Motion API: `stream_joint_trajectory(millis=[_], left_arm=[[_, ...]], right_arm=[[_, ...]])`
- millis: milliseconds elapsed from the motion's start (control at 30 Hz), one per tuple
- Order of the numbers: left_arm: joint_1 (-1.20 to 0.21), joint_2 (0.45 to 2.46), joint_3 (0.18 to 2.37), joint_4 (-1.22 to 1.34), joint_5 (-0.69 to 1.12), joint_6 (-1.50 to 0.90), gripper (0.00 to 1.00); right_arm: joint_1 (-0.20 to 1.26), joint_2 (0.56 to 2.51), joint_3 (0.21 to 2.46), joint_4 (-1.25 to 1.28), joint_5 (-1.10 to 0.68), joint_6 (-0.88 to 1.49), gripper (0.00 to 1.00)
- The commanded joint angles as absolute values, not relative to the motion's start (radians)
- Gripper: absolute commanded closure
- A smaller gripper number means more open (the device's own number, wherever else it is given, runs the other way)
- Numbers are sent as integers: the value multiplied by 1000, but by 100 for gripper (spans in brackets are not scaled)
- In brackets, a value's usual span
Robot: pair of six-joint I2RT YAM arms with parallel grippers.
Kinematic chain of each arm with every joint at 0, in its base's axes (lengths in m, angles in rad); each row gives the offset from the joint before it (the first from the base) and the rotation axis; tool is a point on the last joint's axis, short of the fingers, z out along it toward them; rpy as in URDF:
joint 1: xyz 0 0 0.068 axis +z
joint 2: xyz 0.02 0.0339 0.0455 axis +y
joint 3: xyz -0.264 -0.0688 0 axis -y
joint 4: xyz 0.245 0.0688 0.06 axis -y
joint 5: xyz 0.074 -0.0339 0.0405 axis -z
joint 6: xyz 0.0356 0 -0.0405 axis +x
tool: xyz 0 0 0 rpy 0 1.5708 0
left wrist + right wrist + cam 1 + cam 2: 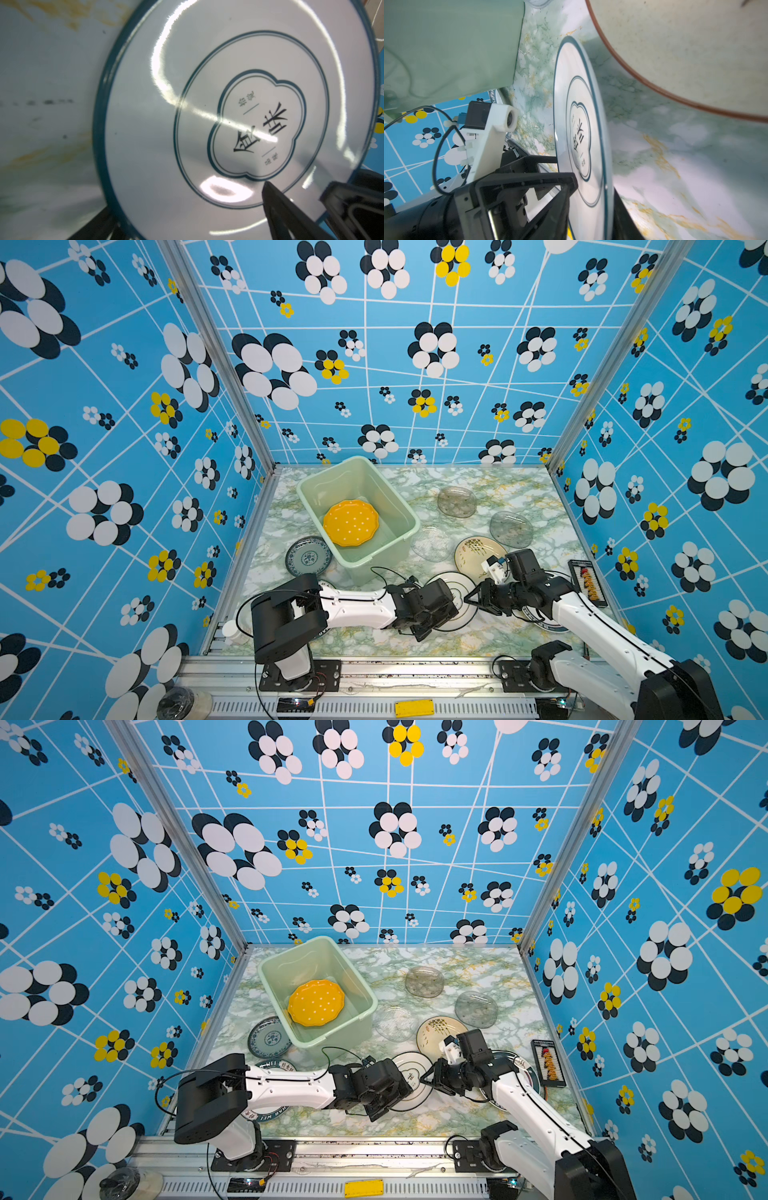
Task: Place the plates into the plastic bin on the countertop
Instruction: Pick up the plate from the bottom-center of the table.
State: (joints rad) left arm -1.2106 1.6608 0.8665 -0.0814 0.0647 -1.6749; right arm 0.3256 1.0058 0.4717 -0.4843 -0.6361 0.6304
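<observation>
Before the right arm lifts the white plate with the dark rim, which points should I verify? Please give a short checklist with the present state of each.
1. Right tool astride the rim of the white round plate with the dark teal rim: ok.
2. Firm clamp on that rim: cannot tell; the plate hides the contact.
3. Left tool clear of this plate: not ok; it is open but reaches around the plate's edge.
4. Room in the pale mint-green rectangular plastic bin: ok; only the yellow scalloped white-dotted plate lies inside.
</observation>
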Motion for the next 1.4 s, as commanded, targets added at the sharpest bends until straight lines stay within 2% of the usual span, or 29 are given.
stream_joint_trajectory(millis=[0, 100, 367, 600, 867, 1233, 1367], left_arm=[[-1212, 1680, 887, -114, 72, -1651, 7], [-1212, 1678, 887, -115, 69, -1652, 7], [-1221, 1632, 962, -222, 13, -1569, 5], [-1251, 1568, 1104, -428, -92, -1473, 3], [-1256, 1488, 1147, -488, -169, -1439, 1], [-1249, 1319, 1371, -710, -353, -1192, 1], [-1186, 1224, 1438, -725, -365, -1000, 1]], right_arm=[[325, 1008, 475, -460, -676, 640, 79], [325, 995, 476, -469, -671, 640, 87], [325, 937, 506, -565, -617, 630, 97], [325, 884, 621, -766, -500, 635, 99], [326, 838, 797, -959, -384, 649, 99], [325, 797, 1103, -1081, -361, 783, 100], [325, 814, 1232, -1082, -347, 871, 99]])
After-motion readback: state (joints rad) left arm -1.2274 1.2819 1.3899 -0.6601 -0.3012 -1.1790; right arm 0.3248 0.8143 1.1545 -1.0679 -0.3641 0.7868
